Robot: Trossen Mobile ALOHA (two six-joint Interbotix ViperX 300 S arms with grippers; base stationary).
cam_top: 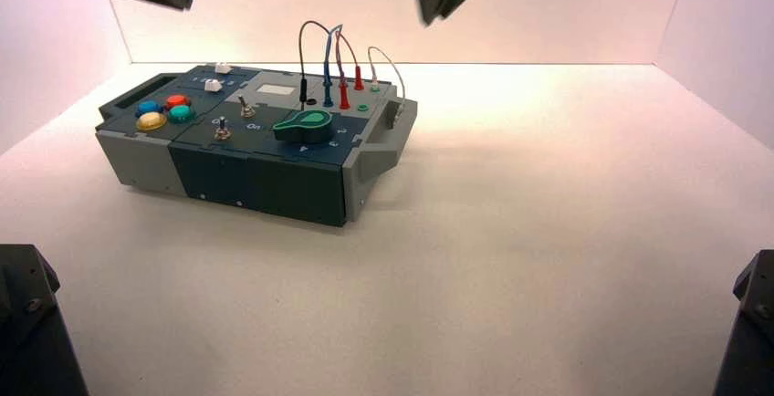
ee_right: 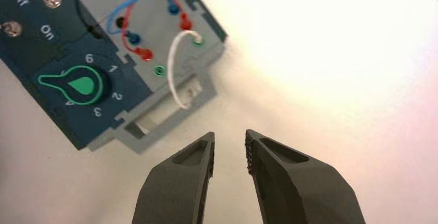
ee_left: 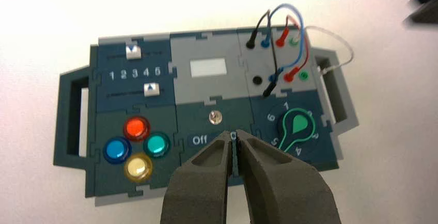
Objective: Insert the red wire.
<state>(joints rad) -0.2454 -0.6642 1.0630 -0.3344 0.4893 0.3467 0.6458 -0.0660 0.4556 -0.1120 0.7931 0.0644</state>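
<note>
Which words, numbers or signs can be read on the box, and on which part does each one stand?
"1 2 3 4 5": dark blue slider panel.
"Off", "On": dark panel with metal toggle switches.
"6", "1", "2", "3", "4": around the green-outlined rotary knob.
"5": also by this knob, partly hidden.
No lettering is readable on the grey socket panel.

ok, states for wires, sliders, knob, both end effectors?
red wire: both plugs in red sockets
blue wire: both plugs in blue sockets
black wire: one plug in, one loose
white wire: one plug in green socket, other end loose
far slider: 3
near slider: between 4 and 5
green knob: 5
left end effector: shut, above box
right end effector: open, empty, right of box
</note>
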